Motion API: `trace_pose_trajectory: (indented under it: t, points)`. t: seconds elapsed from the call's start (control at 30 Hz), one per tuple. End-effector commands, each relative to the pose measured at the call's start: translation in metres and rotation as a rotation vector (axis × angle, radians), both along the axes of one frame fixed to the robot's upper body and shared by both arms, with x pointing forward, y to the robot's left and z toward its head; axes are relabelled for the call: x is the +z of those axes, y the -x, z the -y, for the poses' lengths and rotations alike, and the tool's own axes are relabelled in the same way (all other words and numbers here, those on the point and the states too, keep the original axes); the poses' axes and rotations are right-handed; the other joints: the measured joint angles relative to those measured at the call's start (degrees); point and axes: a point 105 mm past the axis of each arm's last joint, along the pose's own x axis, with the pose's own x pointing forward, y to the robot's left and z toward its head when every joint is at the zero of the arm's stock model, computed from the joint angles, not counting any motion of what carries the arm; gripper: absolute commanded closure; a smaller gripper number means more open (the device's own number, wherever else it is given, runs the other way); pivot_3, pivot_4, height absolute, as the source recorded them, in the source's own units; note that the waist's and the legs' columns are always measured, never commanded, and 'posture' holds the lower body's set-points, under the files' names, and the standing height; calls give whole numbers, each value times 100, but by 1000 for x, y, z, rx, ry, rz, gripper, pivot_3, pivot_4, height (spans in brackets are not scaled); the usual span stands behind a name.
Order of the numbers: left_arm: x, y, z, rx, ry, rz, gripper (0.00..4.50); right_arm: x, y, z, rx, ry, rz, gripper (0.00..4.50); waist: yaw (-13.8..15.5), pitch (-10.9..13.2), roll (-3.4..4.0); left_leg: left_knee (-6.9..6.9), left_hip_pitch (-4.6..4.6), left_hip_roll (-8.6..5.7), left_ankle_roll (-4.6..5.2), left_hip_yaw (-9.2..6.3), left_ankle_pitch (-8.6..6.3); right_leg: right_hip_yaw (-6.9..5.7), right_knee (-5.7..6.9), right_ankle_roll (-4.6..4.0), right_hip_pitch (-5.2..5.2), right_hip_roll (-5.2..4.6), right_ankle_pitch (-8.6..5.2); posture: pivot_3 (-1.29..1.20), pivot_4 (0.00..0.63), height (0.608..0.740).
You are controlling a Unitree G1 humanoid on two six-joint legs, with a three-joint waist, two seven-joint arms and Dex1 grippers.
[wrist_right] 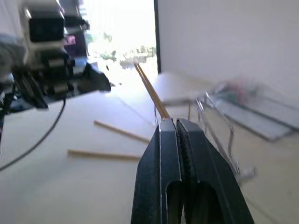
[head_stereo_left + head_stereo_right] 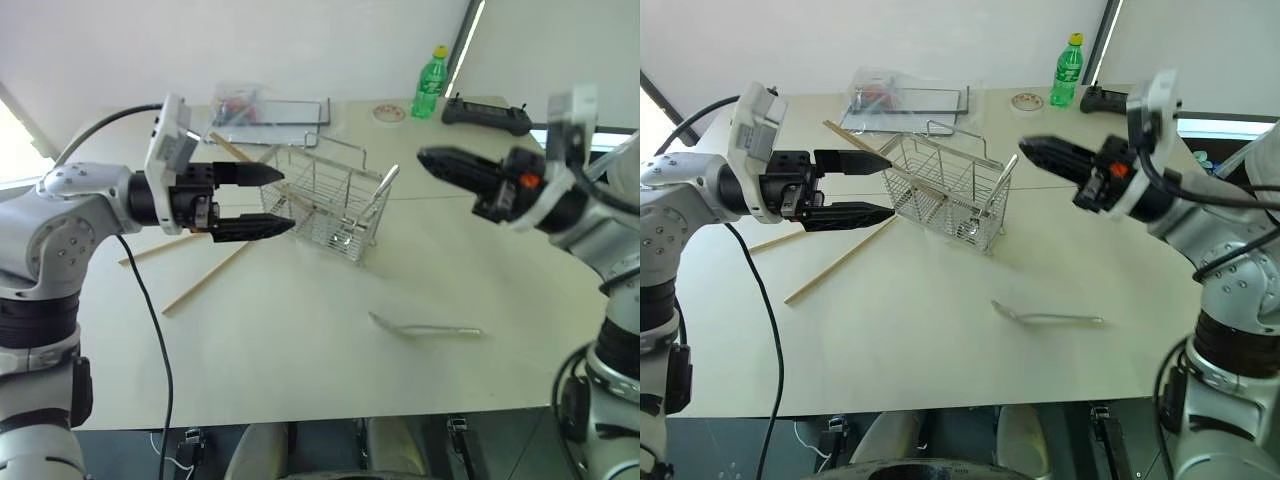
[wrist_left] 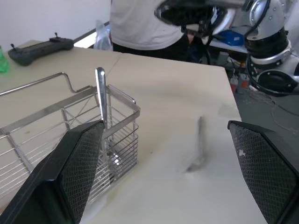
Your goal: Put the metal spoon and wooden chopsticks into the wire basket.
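Left eye view, from the left: the left hand (image 2: pixel 265 201) hangs with its fingers spread wide and nothing between them, high above two wooden chopsticks (image 2: pixel 205 279) lying flat on the bench (image 2: pixel 300 370) at centre left. A third stick (image 2: pixel 235 152) leans out of the wire basket (image 2: pixel 320 200), which sits just right of that hand at upper centre. A metal spoon (image 2: pixel 382 190) already stands in the basket's near corner, handle above the rim, and another spoon-like utensil (image 2: pixel 425 327) lies alone at lower centre. The right hand (image 2: pixel 435 160) hovers at upper right, closed tight and empty.

Risk, as I judge it: the left hand's lower finger would come close to the basket wall if lowered, so a sideways sweep could shove the light basket or tip the leaning stick out. Thin sticks lying flat may also roll or skid away from closing fingers.

Open room is generous at lower centre and lower right of the bench, around the loose utensil. The near bench edge runs along the bottom of the frame, well apart from everything. A green bottle (image 2: pixel 430 83) and clear tray (image 2: pixel 270 110) crowd the top edge.
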Motion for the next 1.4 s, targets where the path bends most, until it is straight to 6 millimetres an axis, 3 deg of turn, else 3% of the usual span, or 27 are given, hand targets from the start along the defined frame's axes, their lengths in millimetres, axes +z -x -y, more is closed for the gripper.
trace_pose_trajectory:
  t: [0.03,0.17,0.33,0.47,0.6,0.8,1.0,1.17,1.37,1.4]
  points:
    - [15,2,-1,-3,21,63,0,-19,-1,5,-47,100,-16,4413,64,-3,-6,0,-4,-1,0,0,-1,-3,-1,3,-1,0,2,0,150,725]
    - [17,-1,-4,-2,13,68,0,-70,0,33,-78,330,-81,4413,112,-3,-6,6,-46,-15,6,17,-4,-6,-8,25,-27,-5,11,0,150,725]
    - [17,-1,-5,-5,15,65,0,-104,26,63,-28,503,-129,4413,60,-2,-4,7,-54,-13,6,31,-4,-5,-5,36,-43,2,17,0,150,725]
    - [12,4,-5,-14,11,36,0,-111,35,76,-71,479,-188,4413,-16,-1,-5,9,-40,0,4,35,-2,-4,-2,31,-33,10,18,0,150,725]
    - [6,3,-4,-8,10,20,0,-118,39,73,-82,465,-195,4413,-39,0,-6,11,12,9,3,40,-2,0,-4,16,16,5,-1,0,150,725]
    - [8,1,3,-8,20,49,0,-119,31,69,-132,422,-183,4413,-20,0,-7,11,2,9,3,26,-2,1,-7,2,8,-1,7,0,150,725]
    - [5,7,2,-44,-23,13,0,-126,61,77,-25,545,-235,4413,57,1,-5,0,-8,1,7,27,-5,0,-9,19,1,-3,2,0,150,725]
    - [-8,17,3,-95,-87,-36,0,-153,101,79,164,716,-320,4413,98,2,-10,3,-3,3,9,36,-7,-3,-10,19,8,0,-2,0,150,725]
    - [-34,49,1,-235,-253,-101,0,-163,106,73,245,752,-318,4413,43,6,-16,12,9,17,8,66,-6,4,-13,27,13,-5,-11,0,150,725]
    - [-39,55,1,-261,-287,-107,0,-164,104,70,247,746,-311,4184,44,6,-15,12,12,24,8,72,-7,4,-14,26,13,-4,-11,0,150,725]
